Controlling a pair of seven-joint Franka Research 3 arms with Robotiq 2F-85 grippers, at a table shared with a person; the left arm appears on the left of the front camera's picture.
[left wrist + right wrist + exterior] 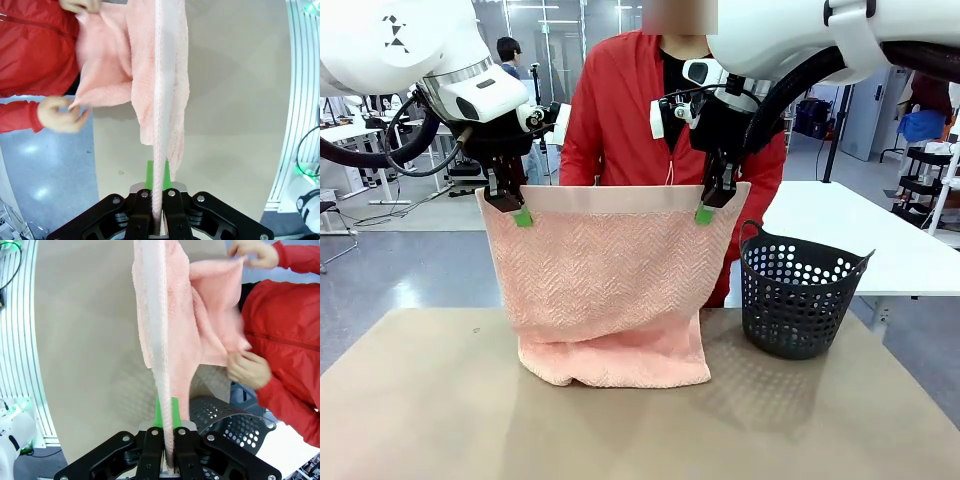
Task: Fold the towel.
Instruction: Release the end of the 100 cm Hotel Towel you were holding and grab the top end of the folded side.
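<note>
Tan tabletop (410, 400) below us bears the lower end of the salmon-pink herringbone terry towel (605, 290), which hangs from our arms, long axis left to right. Our left gripper (521, 214) and right gripper (705, 212) each clamp a top corner; a person's hand (59, 114) pinches the far layer.

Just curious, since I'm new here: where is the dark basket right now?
In the front view, the dark basket stands on the table at the robot's right side, close beside the hanging pink towel.
</note>
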